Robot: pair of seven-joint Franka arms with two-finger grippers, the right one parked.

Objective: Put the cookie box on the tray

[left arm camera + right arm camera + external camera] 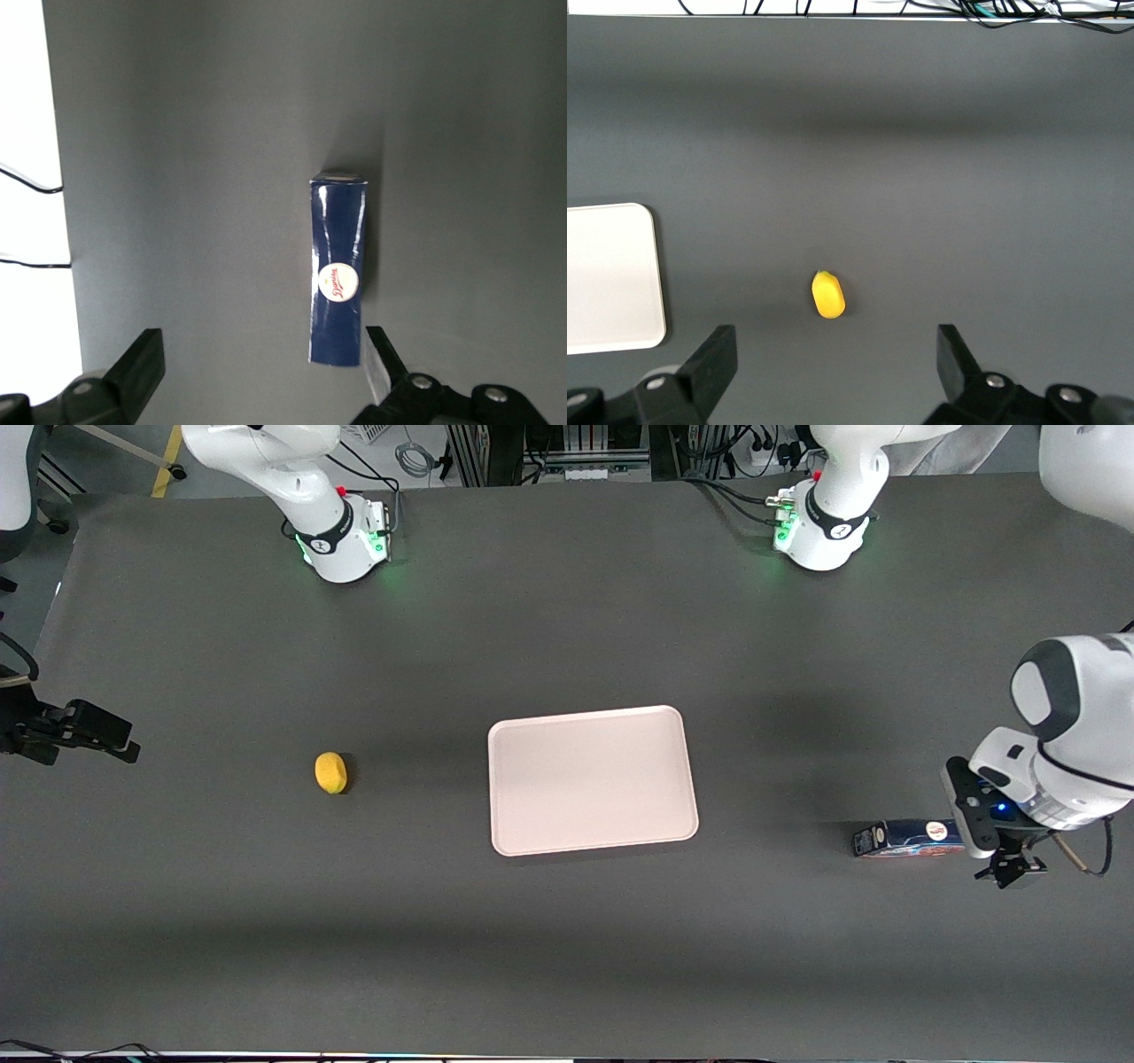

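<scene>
The working arm's claw (261, 372) hangs wide open and empty over one end of the cookie box (910, 839), which lies flat on the worktop (567, 957), long axis pointing toward the tray (592, 779).

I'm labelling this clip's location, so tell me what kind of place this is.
Most likely a robotics lab or test cell: arms bolted to a dark-covered table, cables and racks at its edge. Only props lie out: a tray, a cookie box and a yellow lump. The open gripper hovers by the box.
</scene>
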